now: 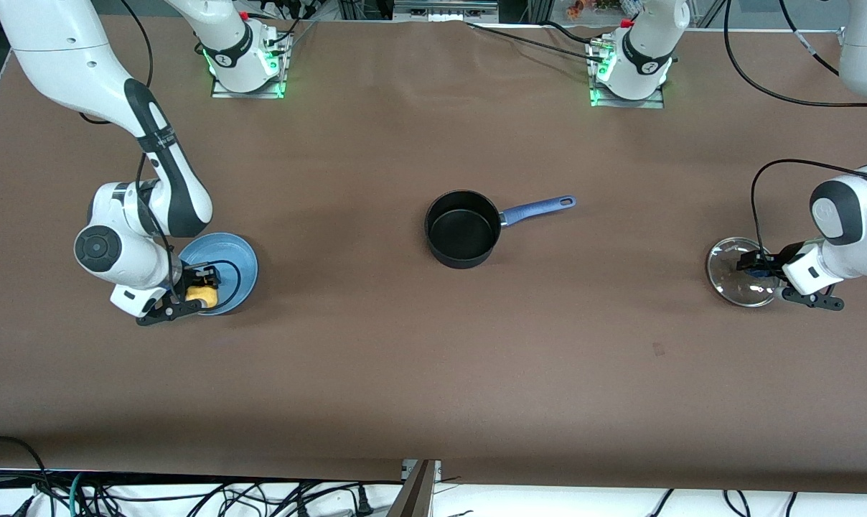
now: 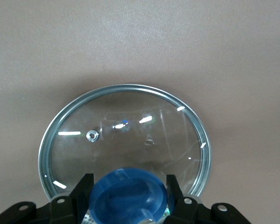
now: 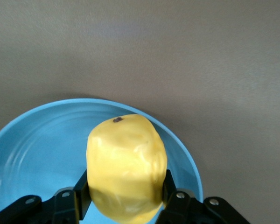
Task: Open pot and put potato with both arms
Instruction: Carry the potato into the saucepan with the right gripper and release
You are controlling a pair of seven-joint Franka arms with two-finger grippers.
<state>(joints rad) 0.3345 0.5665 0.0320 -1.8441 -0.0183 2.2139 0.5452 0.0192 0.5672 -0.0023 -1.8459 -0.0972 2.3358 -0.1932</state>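
The black pot (image 1: 462, 230) stands open at the middle of the table, its blue handle (image 1: 537, 210) toward the left arm's end. The glass lid (image 1: 731, 281) lies at the left arm's end; it also shows in the left wrist view (image 2: 126, 130). My left gripper (image 1: 753, 264) (image 2: 128, 182) is open around the lid's blue knob (image 2: 126, 200). My right gripper (image 1: 202, 291) (image 3: 125, 179) is shut on the yellow potato (image 1: 202, 296) (image 3: 126, 149), at the blue plate (image 1: 236, 258) (image 3: 32, 144).
The blue plate sits at the right arm's end of the brown table. The two arm bases (image 1: 247, 61) (image 1: 631, 68) stand along the edge farthest from the front camera. Cables lie past the near table edge (image 1: 433, 467).
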